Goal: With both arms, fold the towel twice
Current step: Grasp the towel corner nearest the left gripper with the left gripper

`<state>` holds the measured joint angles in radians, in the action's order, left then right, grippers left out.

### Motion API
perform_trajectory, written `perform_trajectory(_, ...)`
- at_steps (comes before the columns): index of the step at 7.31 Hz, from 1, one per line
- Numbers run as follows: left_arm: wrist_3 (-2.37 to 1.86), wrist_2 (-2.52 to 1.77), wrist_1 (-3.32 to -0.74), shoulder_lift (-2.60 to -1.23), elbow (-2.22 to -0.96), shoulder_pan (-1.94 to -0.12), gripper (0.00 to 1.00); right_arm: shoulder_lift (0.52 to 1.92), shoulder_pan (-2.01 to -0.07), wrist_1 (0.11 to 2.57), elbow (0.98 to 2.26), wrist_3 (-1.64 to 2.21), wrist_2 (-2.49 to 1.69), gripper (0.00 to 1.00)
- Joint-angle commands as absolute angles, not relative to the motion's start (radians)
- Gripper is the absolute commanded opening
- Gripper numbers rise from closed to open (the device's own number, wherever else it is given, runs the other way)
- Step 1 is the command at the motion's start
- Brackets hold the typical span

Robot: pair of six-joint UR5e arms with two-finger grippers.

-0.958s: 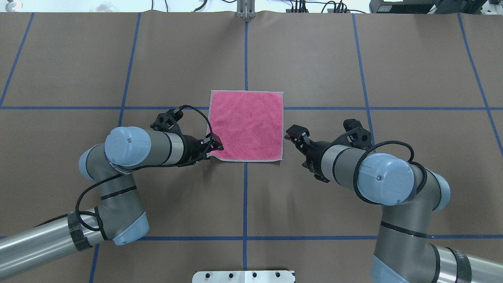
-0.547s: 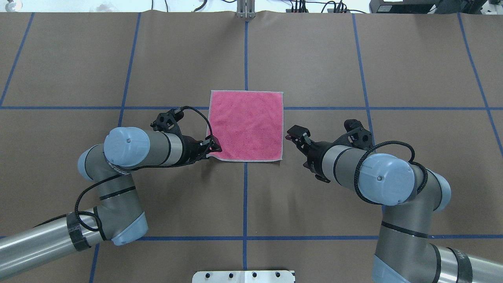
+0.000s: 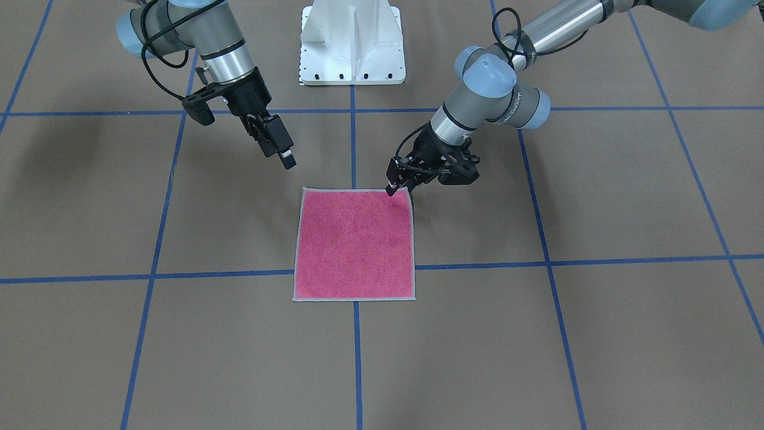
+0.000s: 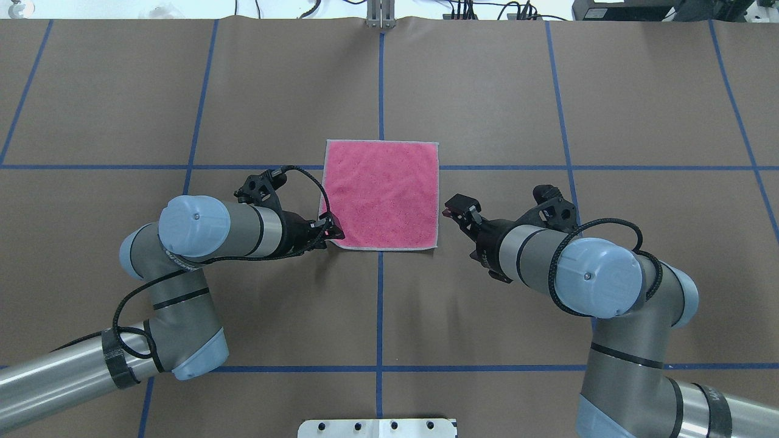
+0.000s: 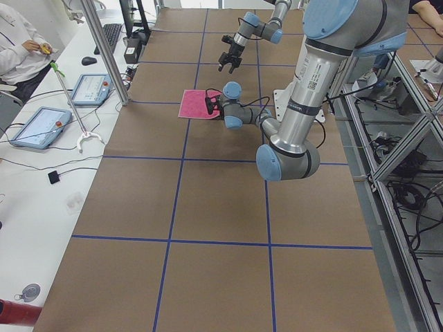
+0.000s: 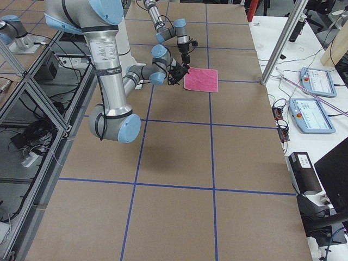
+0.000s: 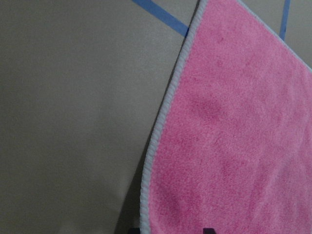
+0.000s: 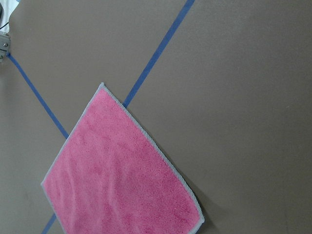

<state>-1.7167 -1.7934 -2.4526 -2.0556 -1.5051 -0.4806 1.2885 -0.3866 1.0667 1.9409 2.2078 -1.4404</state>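
Though spread flat and pink side up, sits slightly raised at one corner: towel (image 4: 382, 193), centre of the overhead frame. Straddles the vertical blue tape line (image 4: 380, 85) and crosses the horizontal one near its top edge. Light grey stitched edge all round.

Closing on the lower-left corner in the overhead frame: left gripper (image 4: 331, 232), jaws not yet pinching the cloth. In the front-facing frame, same gripper at the towel's upper right corner, arm entering from the upper right. From the left wrist camera, towel edge running from bottom centre to top right, lifted off the table (image 7: 73, 122) with a dark shadow beneath. Two black fingertips (image 7: 208, 231) just showing at the bottom edge.

Hovering just right of the towel's right edge in the overhead frame, not touching it: right gripper (image 4: 455, 208), jaws spread, nothing held. In the front-facing frame, up and left of the towel, above the brown table. From the right wrist camera, towel in the lower left of the frame.

At top centre of the front-facing frame: white pedestal base (image 3: 352, 42).
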Motion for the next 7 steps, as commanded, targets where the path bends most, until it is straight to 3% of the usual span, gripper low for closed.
perform_trajectory(1,-1.717,-1.798,-2.457,-2.056,-1.506,-0.482,0.45,1.289,-0.387,1.068,1.941,2.207,-1.440,0.98)
perform_trajectory(5,-1.715,-1.798,-2.456,-2.048,-1.509,-0.486,0.41,1.289,-0.387,1.066,1.941,2.207,-1.440,0.98)
perform_trajectory(7,-1.715,-1.798,-2.456,-2.046,-1.511,-0.486,0.34,1.290,-0.387,1.068,1.942,2.207,-1.440,0.98)
